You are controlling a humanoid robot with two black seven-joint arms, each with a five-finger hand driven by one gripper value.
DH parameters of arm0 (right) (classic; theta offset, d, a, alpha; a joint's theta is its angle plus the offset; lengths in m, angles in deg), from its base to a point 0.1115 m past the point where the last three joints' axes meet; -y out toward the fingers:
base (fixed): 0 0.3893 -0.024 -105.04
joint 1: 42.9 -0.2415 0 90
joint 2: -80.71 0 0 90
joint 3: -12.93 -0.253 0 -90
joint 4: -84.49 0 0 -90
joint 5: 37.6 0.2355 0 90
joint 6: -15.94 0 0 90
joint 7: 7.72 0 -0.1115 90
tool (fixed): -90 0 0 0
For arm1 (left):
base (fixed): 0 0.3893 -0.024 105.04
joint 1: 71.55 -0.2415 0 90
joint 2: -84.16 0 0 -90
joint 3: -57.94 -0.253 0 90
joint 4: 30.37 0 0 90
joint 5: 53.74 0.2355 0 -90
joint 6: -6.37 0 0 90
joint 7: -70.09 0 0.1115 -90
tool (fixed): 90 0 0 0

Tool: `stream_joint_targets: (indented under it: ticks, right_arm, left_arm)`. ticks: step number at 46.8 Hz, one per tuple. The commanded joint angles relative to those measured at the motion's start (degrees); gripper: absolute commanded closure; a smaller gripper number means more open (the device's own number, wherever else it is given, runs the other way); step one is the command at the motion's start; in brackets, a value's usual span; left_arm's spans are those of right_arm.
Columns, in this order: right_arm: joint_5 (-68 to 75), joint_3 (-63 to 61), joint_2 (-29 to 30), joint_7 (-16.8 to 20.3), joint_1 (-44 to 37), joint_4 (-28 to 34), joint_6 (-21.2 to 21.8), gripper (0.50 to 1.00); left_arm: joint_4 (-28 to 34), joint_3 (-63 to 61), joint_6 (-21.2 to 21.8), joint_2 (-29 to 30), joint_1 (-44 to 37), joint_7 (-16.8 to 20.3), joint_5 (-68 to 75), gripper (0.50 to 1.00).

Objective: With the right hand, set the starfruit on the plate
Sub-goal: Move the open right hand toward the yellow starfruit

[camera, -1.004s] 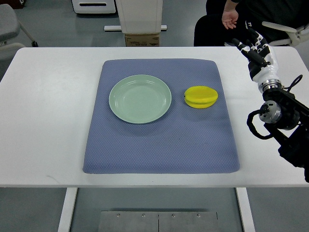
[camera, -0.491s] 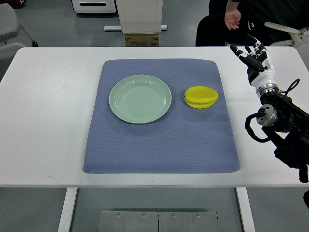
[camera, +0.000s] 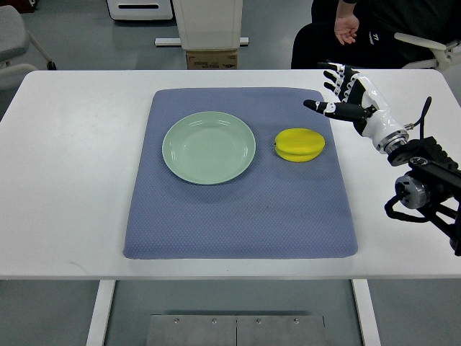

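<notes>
A yellow starfruit lies on the blue mat, just right of a pale green plate that holds nothing. My right hand hovers above the mat's far right corner, a little up and right of the starfruit and apart from it. Its fingers are spread open and point left. The right arm comes in from the right edge. No left arm shows.
The mat covers the middle of a white table. A seated person is behind the table's far right edge, one hand resting by their lap. A white pedestal and cardboard box stand behind the table.
My right hand has swung left from the table's far right edge to over the mat's corner, closer to the starfruit. The starfruit and plate have not moved.
</notes>
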Motion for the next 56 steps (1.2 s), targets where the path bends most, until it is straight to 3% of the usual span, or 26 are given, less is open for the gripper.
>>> stream_joint_targets:
  ticks: [1, 21, 56]
  right_arm:
    - [-3.23, 2.27, -1.37, 0.16, -1.01, 0.51, -0.57, 0.5]
    - [-11.24, 29.34, -1.55, -1.51, -11.11, 0.34, -14.28, 0.5]
    - [-11.24, 32.86, 0.74, 0.78, -11.65, -3.36, -15.69, 0.5]
  left_arm:
    - [0.0, 0.01, 0.0, 0.0, -0.02, 0.0, 0.0, 0.5]
    - [0.0, 0.01, 0.0, 0.0, -0.02, 0.0, 0.0, 0.5]
    - [0.0, 0.01, 0.09, 0.0, -0.02, 0.0, 0.0, 0.5]
